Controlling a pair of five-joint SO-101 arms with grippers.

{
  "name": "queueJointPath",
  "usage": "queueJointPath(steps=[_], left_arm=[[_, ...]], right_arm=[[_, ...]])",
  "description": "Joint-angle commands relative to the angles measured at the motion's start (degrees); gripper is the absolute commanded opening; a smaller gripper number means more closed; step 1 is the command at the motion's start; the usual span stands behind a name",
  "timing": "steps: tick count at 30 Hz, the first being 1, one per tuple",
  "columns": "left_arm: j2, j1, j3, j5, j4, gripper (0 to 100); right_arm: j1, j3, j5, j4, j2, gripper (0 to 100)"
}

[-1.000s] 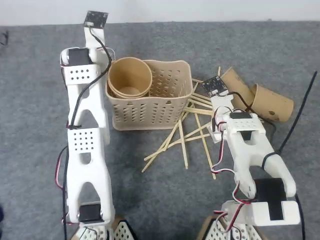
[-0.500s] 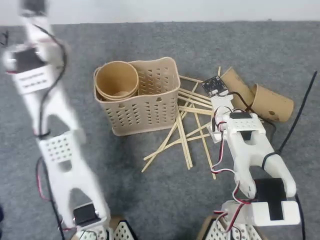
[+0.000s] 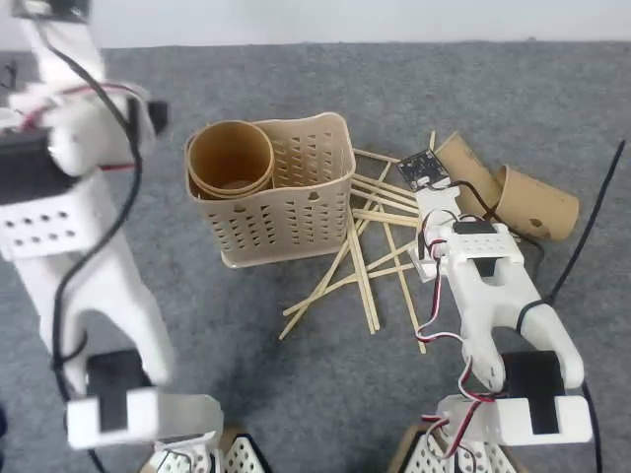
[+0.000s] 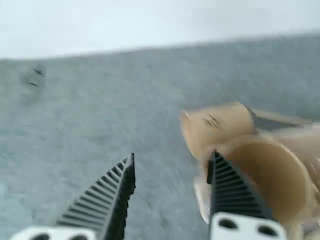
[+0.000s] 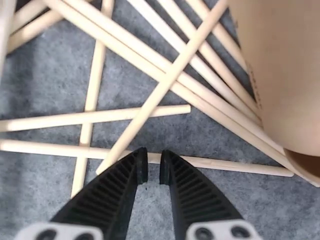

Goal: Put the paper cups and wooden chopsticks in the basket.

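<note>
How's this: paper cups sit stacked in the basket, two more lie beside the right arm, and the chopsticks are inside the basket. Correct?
No: the high view shows the wooden chopsticks scattered on the carpet beside the basket, not inside it. Rest holds.

Left arm (image 3: 94, 286): cut by high view's left edge.
Chopsticks (image 3: 360, 268): some ends hidden under right arm (image 3: 483, 271).
Stacked cups (image 3: 232, 158): lower parts behind basket (image 3: 286, 212) wall.

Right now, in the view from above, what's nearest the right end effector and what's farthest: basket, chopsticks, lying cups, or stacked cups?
1. Chopsticks, right under the right end effector.
2. Lying cups, just beside it on the right.
3. Basket, off to the left.
4. Stacked cups, in the basket's far left corner.
</note>
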Motion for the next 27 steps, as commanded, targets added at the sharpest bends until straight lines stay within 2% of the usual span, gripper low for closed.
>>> queueJointPath(steps=[1,9,15,22,24,27], left_arm=[[-5.98,3.78,6.37,4.92,1.14,23],[-5.98,3.96,17.8,11.87,-2.81,23],[-5.01,4.75,24.13,12.04,-4.57,23],[3.52,5.54,26.42,12.13,-7.91,23],[5.27,5.71,26.07,11.87,-7.91,20],[5.54,5.54,25.27,11.78,-7.91,8]], right_arm=[[-1.36,0.09,0.62,-0.57,0.22,5.5],[-1.36,0.09,0.62,-0.4,0.22,5.5],[-1.36,0.09,0.62,-0.4,0.22,5.5],[-1.36,0.09,0.62,-0.31,0.22,5.5],[-1.36,0.09,0.62,-0.31,0.22,5.5],[-1.36,0.09,0.62,-0.4,0.22,5.5]])
